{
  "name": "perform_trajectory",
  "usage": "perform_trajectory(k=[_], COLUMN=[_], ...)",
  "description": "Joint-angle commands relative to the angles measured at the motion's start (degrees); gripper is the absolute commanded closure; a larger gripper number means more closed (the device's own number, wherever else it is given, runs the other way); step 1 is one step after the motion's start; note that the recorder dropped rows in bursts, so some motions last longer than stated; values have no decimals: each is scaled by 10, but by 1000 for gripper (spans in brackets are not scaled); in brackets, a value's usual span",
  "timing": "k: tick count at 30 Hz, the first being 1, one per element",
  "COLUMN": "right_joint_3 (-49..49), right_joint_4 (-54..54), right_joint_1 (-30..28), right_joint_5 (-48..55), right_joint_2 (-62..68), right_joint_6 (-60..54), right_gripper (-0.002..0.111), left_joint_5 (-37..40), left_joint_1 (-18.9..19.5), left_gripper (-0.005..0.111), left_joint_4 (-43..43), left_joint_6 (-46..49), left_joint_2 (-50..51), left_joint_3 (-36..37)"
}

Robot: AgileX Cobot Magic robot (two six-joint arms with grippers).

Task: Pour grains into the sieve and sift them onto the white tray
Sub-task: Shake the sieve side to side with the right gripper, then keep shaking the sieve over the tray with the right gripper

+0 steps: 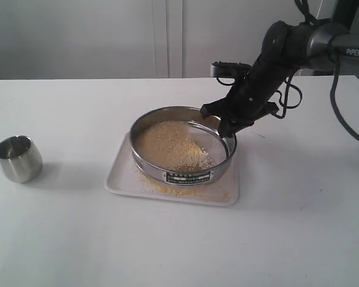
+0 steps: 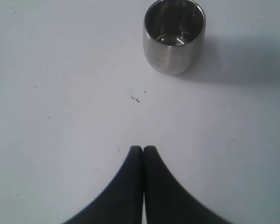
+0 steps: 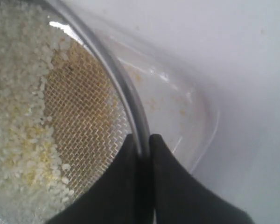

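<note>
At the middle of the table [image 1: 287,227] I see the white tray [image 1: 116,179] lying flat, with the sieve [image 1: 145,128] sitting on it and covering most of its surface. The sieve's small dark label plate [image 1: 188,177] faces the near side. Inside the ring, the grains [image 1: 167,146] form a sandy pile spread over the left and near part of the mesh, while the far right part of the mesh [image 3: 84,116] is bare. A thin scatter of fine yellow granules [image 1: 185,191] lies on the tray along its near edge, just under the sieve. My right gripper [image 1: 225,127] comes down from the right and meets the sieve at its far right rim; in the right wrist view its 2 black fingers [image 3: 168,177] are pinched narrow on the steel rim, 1 inside the ring and 1 outside, with a rounded corner of the tray visible beyond them. From these views I cannot tell whether that side of the sieve is lifted off the tray or resting on it. Far to the left, well apart from the tray, a small steel cup [image 1: 18,158] stands upright on the table. My left gripper [image 2: 143,148] hovers near that cup with its fingertips pressed together and nothing between them.
</note>
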Motion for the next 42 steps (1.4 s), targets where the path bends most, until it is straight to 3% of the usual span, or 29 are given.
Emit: perform_trajectory(k=[1, 3, 4, 6, 7, 10, 13, 14, 16, 17, 19, 20, 22, 23, 26, 29, 30, 32, 33, 36, 37, 39, 42], right_joint_3=[-3, -3, -3, -3, -2, -2, -6, -6, -2, -4, -9, -9, -9, -9, -11, -8, -10, -17, -17, -9, -10, -20, -16], right_joint_4=[-30, 5, 19, -7, -18, 25, 24, 19, 37, 41, -11, -26, -5, 7, -27, 9, 29, -5, -21, 46, 61, 28, 47], right_joint_1=[-7, -10, -9, -7, -7, -11, -4, -4, -4, -1, 2, 2, 1, 2, 7, 7, 12, 15, 13, 7, 9, 10, 7], right_joint_5=[-8, -10, 8, 30, 27, 3, 30, 20, -7, 8, 30, 26, 0, 9, 30, -6, 13, 39, 31, -27, -9, 28, -1], right_joint_2=[-12, -8, -8, -10, -12, -8, -9, -10, -9, -9, -9, -11, -8, -6, -10, -4, -2, -2, -5, -1, 2, -1, -5], right_joint_6=[-53, 106, 78, -110, -118, 93, -140, -115, 49, 50, -140, -121, 60, 75, -140, 67, 35, -170, -146, 122, 67, -172, 4], right_gripper=[108, 108, 108, 108, 108, 108, 108, 108, 108, 108, 108, 108, 108, 108, 108, 108, 108, 108, 108, 108, 108, 108, 108], left_joint_5=[2, 2, 2, 2, 2, 2, 2, 2, 2, 2, 2, 2, 2, 2, 2, 2, 2, 2, 2, 2, 2, 2, 2], left_joint_1=[-2, -2, -2, -2, -2, -2, -2, -2, -2, -2, -2, -2, -2, -2, -2, -2, -2, -2, -2, -2, -2, -2, -2], left_gripper=[107, 107, 107, 107, 107, 107, 107, 107, 107, 107, 107, 107, 107, 107, 107, 107, 107, 107, 107, 107, 107, 107, 107], left_joint_4=[-4, -4, -4, -4, -4, -4, -4, -4, -4, -4, -4, -4, -4, -4, -4, -4, -4, -4, -4, -4, -4, -4, -4], left_joint_6=[0, 0, 0, 0, 0, 0, 0, 0, 0, 0, 0, 0, 0, 0, 0, 0, 0, 0, 0, 0, 0, 0, 0], left_joint_2=[-5, -5, -5, -5, -5, -5, -5, -5, -5, -5, -5, -5, -5, -5, -5, -5, -5, -5, -5, -5, -5, -5, -5], left_joint_3=[5, 5, 5, 5, 5, 5, 5, 5, 5, 5, 5, 5, 5, 5, 5, 5, 5, 5, 5, 5, 5, 5, 5])
